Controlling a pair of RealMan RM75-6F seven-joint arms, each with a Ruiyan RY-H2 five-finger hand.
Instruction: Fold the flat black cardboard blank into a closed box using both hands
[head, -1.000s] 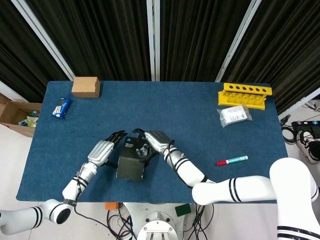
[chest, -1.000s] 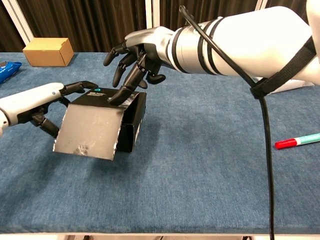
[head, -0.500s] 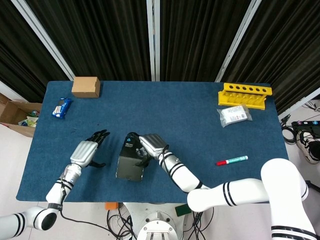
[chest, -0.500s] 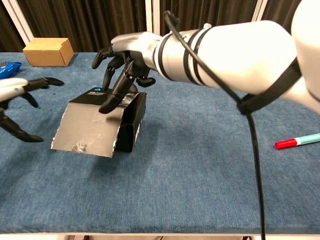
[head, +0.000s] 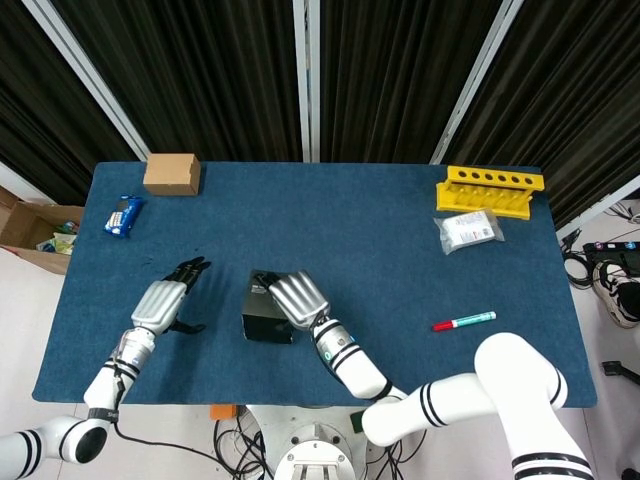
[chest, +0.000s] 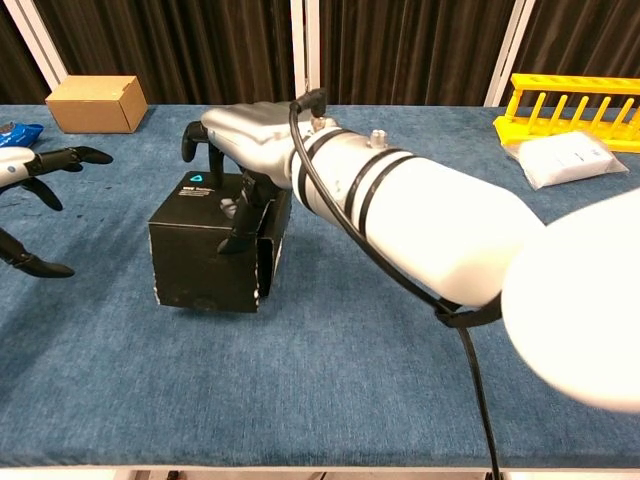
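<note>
The black cardboard box stands near the table's front edge, its front flap now folded down against its face. My right hand lies over the top of the box, fingers bent down over its top and front face. My left hand hovers off to the left of the box, fingers spread, holding nothing and touching nothing.
A brown carton and a blue snack packet sit at the back left. A yellow rack, a white pouch and a red-capped marker lie to the right.
The silver-lined front flap has swung down and closed against the box. My right hand moved over the box top. My left hand drew away to the left.
</note>
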